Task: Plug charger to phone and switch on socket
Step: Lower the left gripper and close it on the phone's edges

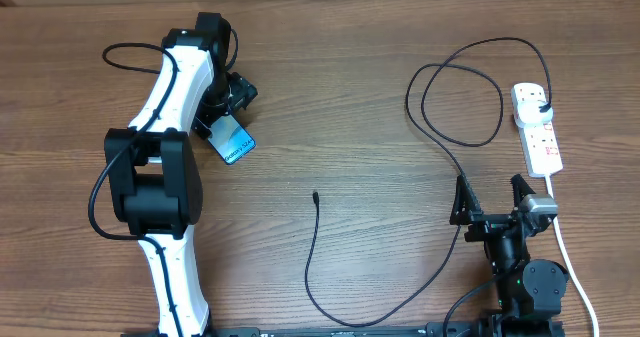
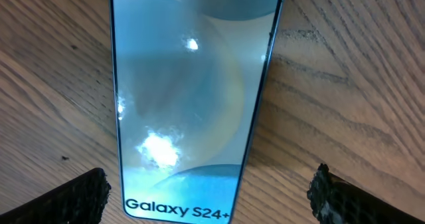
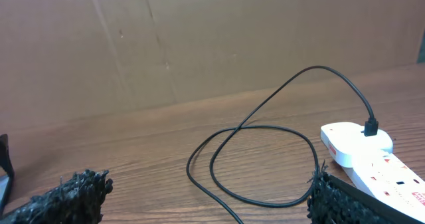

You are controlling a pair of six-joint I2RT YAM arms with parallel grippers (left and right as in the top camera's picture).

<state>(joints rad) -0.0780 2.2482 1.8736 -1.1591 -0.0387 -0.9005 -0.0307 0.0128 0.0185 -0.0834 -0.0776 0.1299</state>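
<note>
While my left gripper [image 2: 209,199] hangs spread wide over the phone [image 2: 192,98], whose long axis runs between my fingers [image 2: 73,197], the charger tip [image 1: 315,194] lies well apart, to the phone's right.

Your phone [image 2: 189,98] shows glossy glass with glare spots — beneath it the table [image 2: 345,78] is matt, grained wood; either side of it, the left gripper's pads [image 2: 76,194] look rough, black, knurled.

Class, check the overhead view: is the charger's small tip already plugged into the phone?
No, the charger's small tip lies loose by itself, well apart from the phone.
</note>
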